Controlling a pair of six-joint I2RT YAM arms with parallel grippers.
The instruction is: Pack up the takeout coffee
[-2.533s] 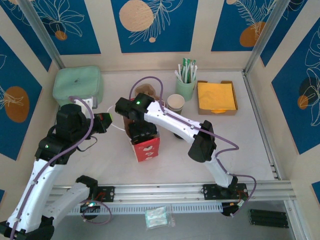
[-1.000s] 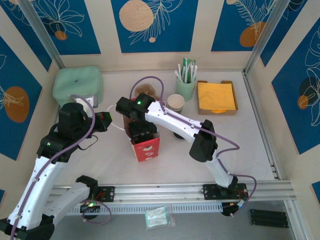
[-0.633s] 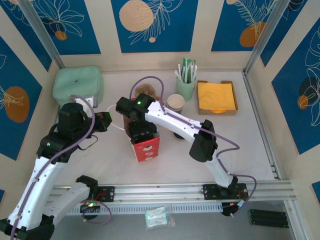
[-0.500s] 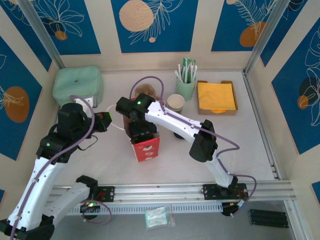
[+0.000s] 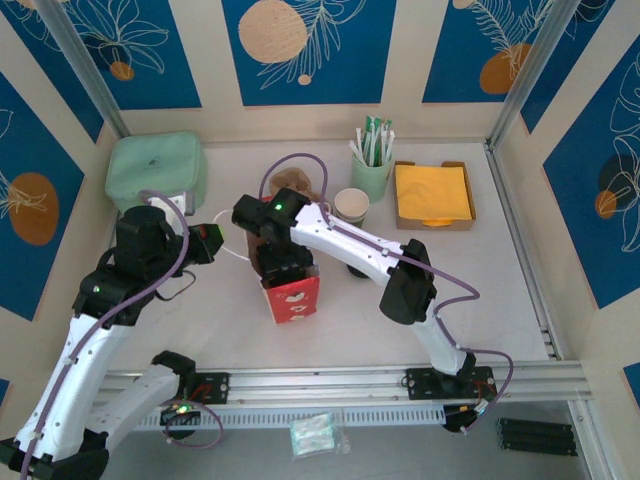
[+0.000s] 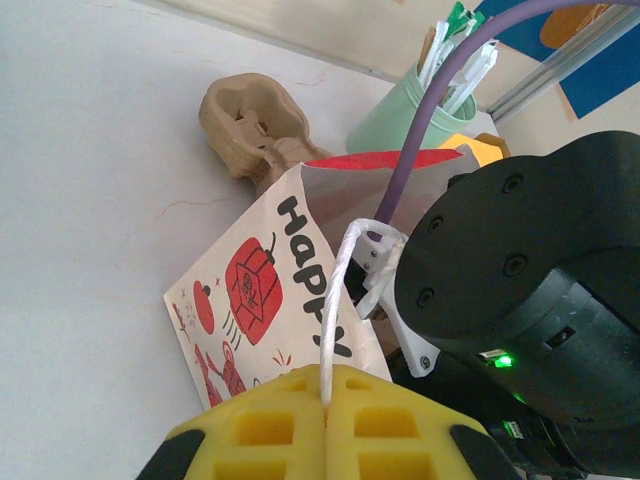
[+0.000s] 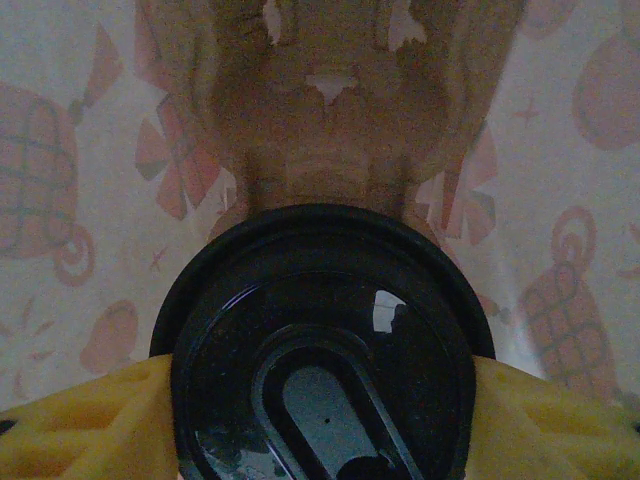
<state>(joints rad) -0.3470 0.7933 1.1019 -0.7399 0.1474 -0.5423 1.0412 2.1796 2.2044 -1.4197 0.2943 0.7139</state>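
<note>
The top view looks steeply down from above and behind the arm bases (image 5: 440,382) (lower edge of frame), taking in the whole counter (image 5: 520,300). The left wrist view sits low and close, facing the paper bag (image 6: 255,300) past the left claw (image 6: 325,425). Both share that bag and the green holder (image 6: 400,125). The right wrist view, nearest, looks inside the bag onto the takeout coffee (image 7: 320,340).

Mint-green box (image 5: 156,170) back left, holder (image 5: 371,180) of stirrers (image 5: 374,140), lidless paper cup (image 5: 351,205), tray (image 5: 435,225) of orange napkins (image 5: 432,192)
</note>
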